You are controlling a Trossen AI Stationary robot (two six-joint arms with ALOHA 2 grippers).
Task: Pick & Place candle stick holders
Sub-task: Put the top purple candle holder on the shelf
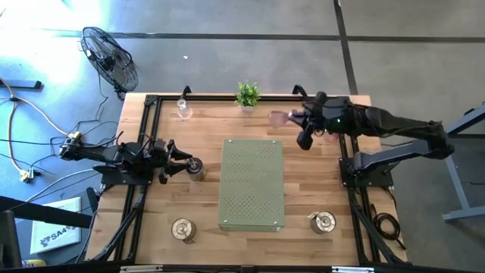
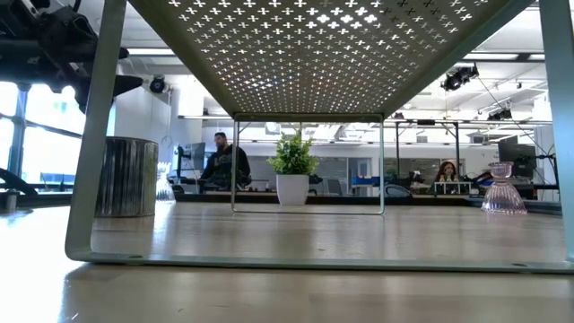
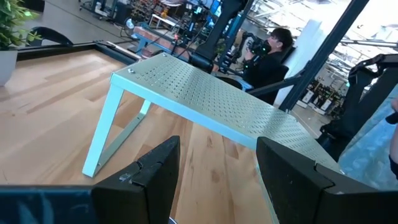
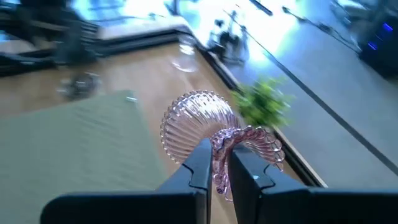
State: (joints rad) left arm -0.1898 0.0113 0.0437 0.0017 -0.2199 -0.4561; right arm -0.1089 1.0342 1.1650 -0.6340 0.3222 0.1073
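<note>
Pink ribbed glass holder (image 4: 214, 140) sits pinched at its narrow waist in the right gripper (image 4: 217, 171); smooth glass could slip. Left gripper (image 3: 214, 171) waits spread, empty.

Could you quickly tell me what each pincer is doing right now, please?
Left pincer: open, holding nothing.
Right pincer: shut on pink glass holder.

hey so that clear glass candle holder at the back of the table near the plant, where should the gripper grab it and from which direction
Judging from the high view, the clear glass holder stands upright and alone near the back edge, left of the potted plant. Coming straight down from above and pinching its narrower upper part looks best; its foot seems wider. The right gripper holds the similar pink holder by its narrow middle. Finer shape is too small to tell.
</note>
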